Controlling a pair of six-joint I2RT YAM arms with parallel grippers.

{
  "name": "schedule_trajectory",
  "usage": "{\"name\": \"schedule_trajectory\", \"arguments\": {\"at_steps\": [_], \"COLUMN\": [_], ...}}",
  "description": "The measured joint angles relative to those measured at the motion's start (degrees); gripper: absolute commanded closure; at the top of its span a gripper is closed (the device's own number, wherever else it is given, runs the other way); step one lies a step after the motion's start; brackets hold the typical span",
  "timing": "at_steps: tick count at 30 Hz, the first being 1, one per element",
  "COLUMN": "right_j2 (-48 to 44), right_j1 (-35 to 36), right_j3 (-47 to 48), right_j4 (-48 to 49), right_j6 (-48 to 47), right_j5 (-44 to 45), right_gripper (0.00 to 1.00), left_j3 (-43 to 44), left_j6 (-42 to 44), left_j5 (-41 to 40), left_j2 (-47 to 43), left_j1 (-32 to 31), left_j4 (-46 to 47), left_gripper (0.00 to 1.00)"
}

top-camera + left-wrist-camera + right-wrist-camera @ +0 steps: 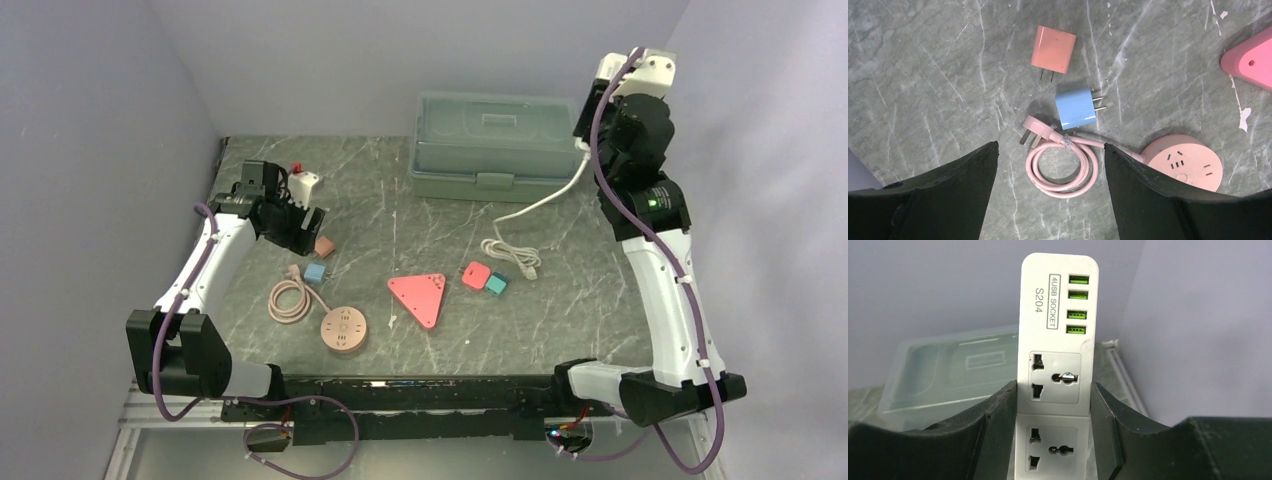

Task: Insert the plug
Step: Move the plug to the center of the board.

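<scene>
Hanging wide open and empty, the left claw (1050, 150) hovers over the blue two-pronged plug (1076, 108) lying on the counter (923, 75); the right claw (1054, 402) clamps a white power strip (1055, 315) aloft.

The left arm (205, 268) and right arm (668, 290) wear white shells between black joints and bases, a purple cable (594, 135) tied along each, a green light (652, 201) glowing on the right, and the left hand (1049, 149) and right hand (1054, 387) have broad matte black fingers (943, 200).
</scene>
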Motion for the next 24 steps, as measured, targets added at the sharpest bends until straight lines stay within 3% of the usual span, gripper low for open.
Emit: {"name": "schedule_trajectory", "arguments": {"at_steps": [8, 13, 16, 20, 24], "right_j2": [0.57, -0.35, -2.54, -7.58, -10.99], "right_j1": [-1.60, -1.84, -1.92, -0.98, 4.57], "right_j3": [5.68, 4.94, -0.26, -14.80, -28.61], "right_j4": [1.81, 3.13, 1.07, -1.57, -7.08], "right_j6": [-12.22, -19.15, -21.57, -23.63, -27.26], "right_j5": [12.63, 13.90, 6.78, -8.70, -22.77], "right_gripper": [1.00, 1.00, 1.00, 1.00, 1.00], "left_j3": [0.00, 0.00, 0.00, 0.00, -0.22], "left_j6": [-0.02, -0.22, -0.42, -0.44, -0.44], "left_j5": [0.02, 0.46, 1.01, 1.20, 1.22], "left_j2": [0.00, 0.02, 0.02, 0.02, 0.00], "left_j1": [0.00, 0.00, 0.00, 0.00, 0.00], "left_j4": [-0.20, -0.31, -0.48, -0.59, -0.61], "left_gripper": [0.18, 0.18, 0.18, 0.18, 0.18]}}
